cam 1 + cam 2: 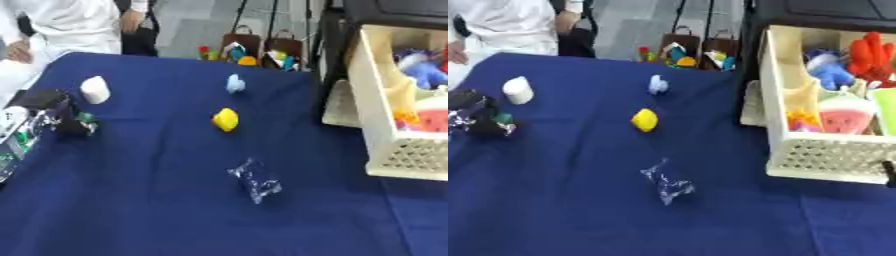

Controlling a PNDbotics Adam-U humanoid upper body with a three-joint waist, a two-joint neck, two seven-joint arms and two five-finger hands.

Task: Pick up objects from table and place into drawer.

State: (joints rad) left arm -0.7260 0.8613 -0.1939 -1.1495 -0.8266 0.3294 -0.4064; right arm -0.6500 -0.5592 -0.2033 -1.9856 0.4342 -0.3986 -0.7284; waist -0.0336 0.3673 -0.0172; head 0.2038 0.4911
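Left hand [52, 117], finger state unclear, rests by the white cylinder [94, 90] (drawer [785, 100] contents show fuller at right).

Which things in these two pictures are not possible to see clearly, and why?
- Left robot hand: blurred in both views, so its fingers cannot be read.
- Right robot hand: only a dark sliver at the right edge of the right eye view.
- Clear crinkled item: transparent and blurred, so its kind is unclear.
- Drawer: cut off by the right edge, so part of its contents stays hidden.
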